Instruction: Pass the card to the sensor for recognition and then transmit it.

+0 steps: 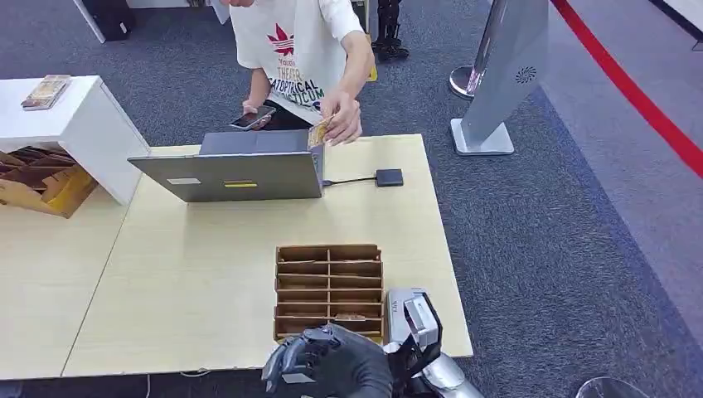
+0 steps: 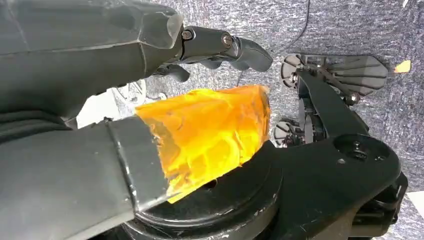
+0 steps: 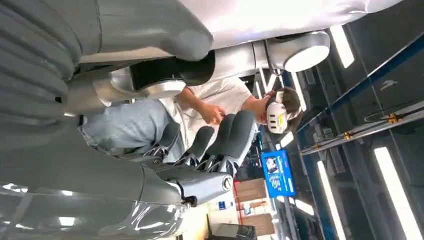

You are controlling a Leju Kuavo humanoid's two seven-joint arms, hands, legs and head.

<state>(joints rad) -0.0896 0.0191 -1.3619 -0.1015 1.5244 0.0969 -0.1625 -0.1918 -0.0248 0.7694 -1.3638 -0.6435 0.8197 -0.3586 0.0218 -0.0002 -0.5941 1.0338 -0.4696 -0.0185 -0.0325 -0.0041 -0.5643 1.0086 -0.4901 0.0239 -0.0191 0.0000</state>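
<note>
Right hand [image 1: 327,363] at 6 o'clock: fingers curled, holding nothing. Left hand [image 2: 150,100]: fingers apart, empty. Person's hand [image 1: 341,118] at 12 o'clock pinches a tan card [image 1: 317,133].

The person's white T-shirt [image 1: 298,46], behind the desk's far edge, carries a red leaf logo above partly readable lettering: "THEATER" and an ending "…TRICAL", "…TICUM".

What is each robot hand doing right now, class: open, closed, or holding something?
Left hand: open, holding nothing.
Right hand: partly closed; no card shows in it.
</note>
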